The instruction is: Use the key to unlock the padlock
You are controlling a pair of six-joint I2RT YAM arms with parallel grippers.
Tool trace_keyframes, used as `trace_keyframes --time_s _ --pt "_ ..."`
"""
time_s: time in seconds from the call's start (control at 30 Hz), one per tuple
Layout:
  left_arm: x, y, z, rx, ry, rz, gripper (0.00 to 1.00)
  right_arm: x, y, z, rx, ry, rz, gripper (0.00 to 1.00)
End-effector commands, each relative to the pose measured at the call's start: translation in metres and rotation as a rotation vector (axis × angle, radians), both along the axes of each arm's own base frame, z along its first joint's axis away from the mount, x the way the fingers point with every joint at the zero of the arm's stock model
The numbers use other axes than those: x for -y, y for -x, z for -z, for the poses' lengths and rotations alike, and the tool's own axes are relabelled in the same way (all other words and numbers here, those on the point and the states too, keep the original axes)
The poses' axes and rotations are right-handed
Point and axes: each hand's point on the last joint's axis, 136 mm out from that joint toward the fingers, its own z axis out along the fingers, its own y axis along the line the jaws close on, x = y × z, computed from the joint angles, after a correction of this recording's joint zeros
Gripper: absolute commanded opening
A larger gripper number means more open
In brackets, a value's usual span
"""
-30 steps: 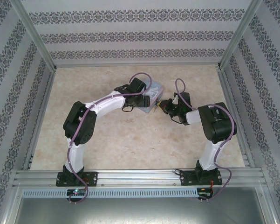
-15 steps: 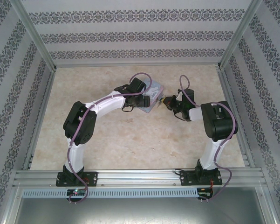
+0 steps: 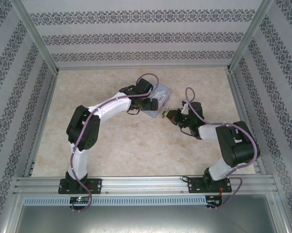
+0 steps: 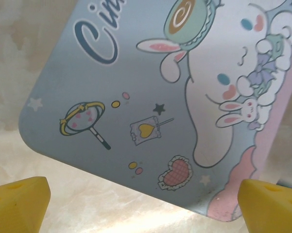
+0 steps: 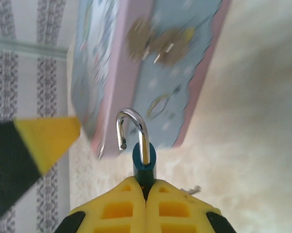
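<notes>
Top view: the left tool (image 3: 153,103) hangs over the cartoon tin (image 3: 163,92) on the bench (image 3: 111,145). The right tool (image 3: 169,115) sits just beside the tin's near corner.

Left wrist view: both yellow fingertips (image 4: 19,204) stand wide apart, gripping nothing, with the tin lid beyond them.

Right wrist view: the right tool (image 5: 146,194) is clamped on the padlock (image 5: 144,162). Its shackle (image 5: 135,128) points upward, short leg free of the body, in front of the tin's side.
</notes>
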Motion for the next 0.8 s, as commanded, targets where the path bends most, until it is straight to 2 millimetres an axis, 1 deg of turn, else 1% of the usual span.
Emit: trace_keyframes --time_s 0.0,0.1,0.23,0.3,0.37,0.47,0.53,0.63,0.67,0.77 --pt "-0.006 -0.003 -0.032 0.032 0.031 -0.002 1.0 -0.024 0.022 -0.004 0.005 0.006 -0.071 0.0" --pt "-0.013 -0.005 -0.046 0.055 0.048 -0.019 1.0 -0.049 0.037 -0.006 0.0 0.01 -0.119 0.0" --pt "-0.029 -0.006 -0.058 0.08 0.06 -0.049 1.0 -0.097 0.056 -0.004 -0.007 0.012 -0.226 0.0" --pt "-0.039 -0.005 -0.062 0.088 0.063 -0.069 1.0 -0.123 0.065 0.001 -0.017 0.01 -0.28 0.0" --pt "-0.05 -0.004 -0.064 0.092 0.065 -0.088 1.0 -0.144 0.071 0.006 -0.029 0.002 -0.316 0.0" --pt "-0.065 -0.002 -0.064 0.091 0.066 -0.115 1.0 -0.167 0.077 0.015 -0.055 -0.009 -0.354 0.0" --pt "-0.073 0.001 -0.065 0.093 0.064 -0.127 1.0 -0.175 0.078 0.022 -0.073 -0.009 -0.366 0.0" --pt "-0.083 0.005 -0.064 0.093 0.065 -0.14 1.0 -0.173 0.076 0.032 -0.094 0.002 -0.355 0.0" --pt "-0.085 0.006 -0.063 0.093 0.067 -0.143 1.0 -0.17 0.075 0.035 -0.1 0.009 -0.35 0.03" --pt "-0.09 0.009 -0.061 0.091 0.071 -0.152 1.0 -0.159 0.073 0.042 -0.115 0.021 -0.327 0.2"
